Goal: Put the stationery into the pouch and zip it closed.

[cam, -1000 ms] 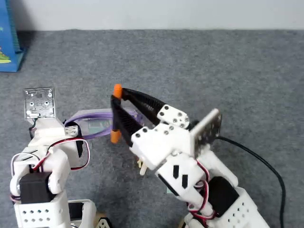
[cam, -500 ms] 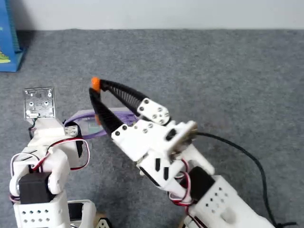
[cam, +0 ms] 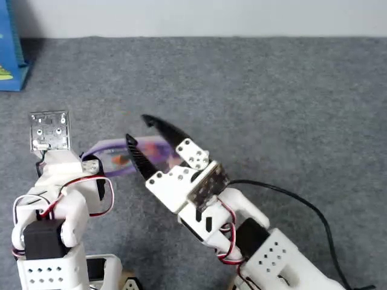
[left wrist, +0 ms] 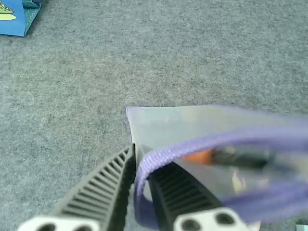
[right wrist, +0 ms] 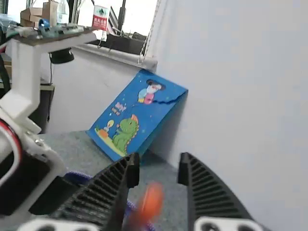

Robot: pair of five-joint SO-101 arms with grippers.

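The left jaws pinch the pouch (left wrist: 183,122) — right jaws gape above.

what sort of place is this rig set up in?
Probably an indoor lab or office corner: a grey felt-covered table against a white wall, a blue cartoon-printed box leaning there, and a cluttered windowsill beyond.

Orange object (right wrist: 150,204) blurred; pouch (left wrist: 192,126) cut off by the picture's edge

A grey carpeted surface (cam: 290,90) is bounded by a plain white wall (cam: 211,18) — a blue illustrated board (cam: 9,42) is leaned there.
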